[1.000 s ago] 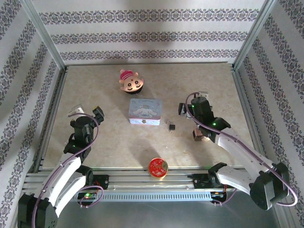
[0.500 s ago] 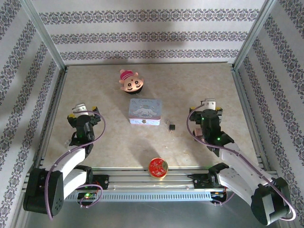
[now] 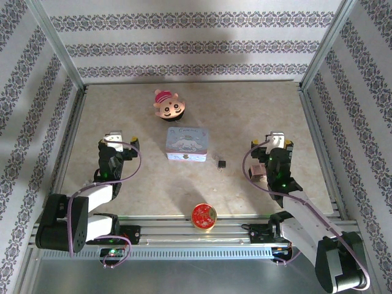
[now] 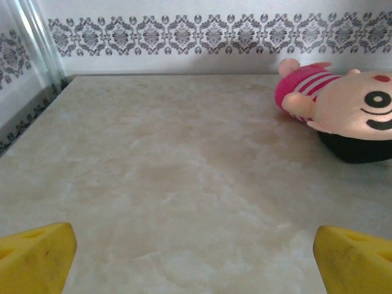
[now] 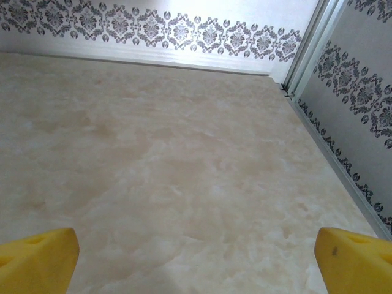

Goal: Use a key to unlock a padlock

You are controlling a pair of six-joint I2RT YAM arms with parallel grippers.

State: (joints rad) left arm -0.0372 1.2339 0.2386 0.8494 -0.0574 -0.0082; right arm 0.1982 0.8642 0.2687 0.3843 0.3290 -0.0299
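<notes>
Found a round red tin (image 3: 203, 216) at the near edge. Noted left gripper (image 3: 116, 141) and right gripper (image 3: 278, 141) both spread wide (yellow fingertips (image 4: 37, 257) far apart). Spotted the tiny dark padlock (image 3: 221, 163) between them, near a pastel-blue rectangular tin (image 3: 187, 144); farther back, a pink plush doll (image 3: 169, 105).

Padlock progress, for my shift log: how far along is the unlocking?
Done: nothing visible. The padlock lies on the table right of the blue tin, untouched. In hand: nothing; the left gripper and right gripper are open, empty, well apart from it. Left: everything, from grasping the key, which I cannot make out, to turning it.
</notes>
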